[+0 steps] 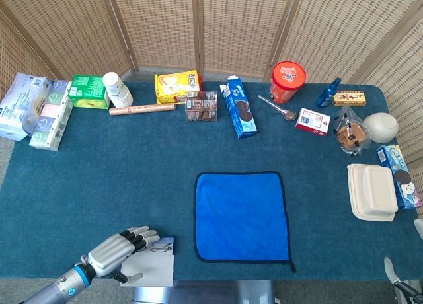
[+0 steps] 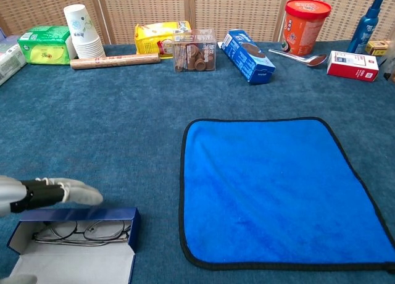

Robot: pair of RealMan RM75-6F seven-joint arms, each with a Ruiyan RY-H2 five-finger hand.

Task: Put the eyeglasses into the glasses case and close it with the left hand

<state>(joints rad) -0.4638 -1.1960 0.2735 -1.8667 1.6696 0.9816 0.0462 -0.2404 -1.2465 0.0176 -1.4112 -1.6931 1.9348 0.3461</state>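
The blue glasses case (image 2: pixel 74 214) lies open at the table's near left corner, its white lid (image 2: pixel 74 265) folded toward me. Thin-framed eyeglasses (image 2: pixel 80 233) lie inside it. My left hand (image 2: pixel 52 193) hovers just above the case's far left rim, fingers stretched out toward the right and holding nothing. From the head view, the left hand (image 1: pixel 117 252) covers the left part of the case (image 1: pixel 155 267), and the eyeglasses (image 1: pixel 158 246) peek out past the fingertips. Only a sliver of my right hand (image 1: pixel 391 269) shows at the bottom right edge.
A blue cloth (image 1: pixel 241 215) with a black border lies right of the case. Boxes, paper cups (image 1: pixel 117 89), a red tub (image 1: pixel 287 82), a spoon and a spray bottle line the far edge. A white clamshell box (image 1: pixel 372 191) and a bowl sit at the right.
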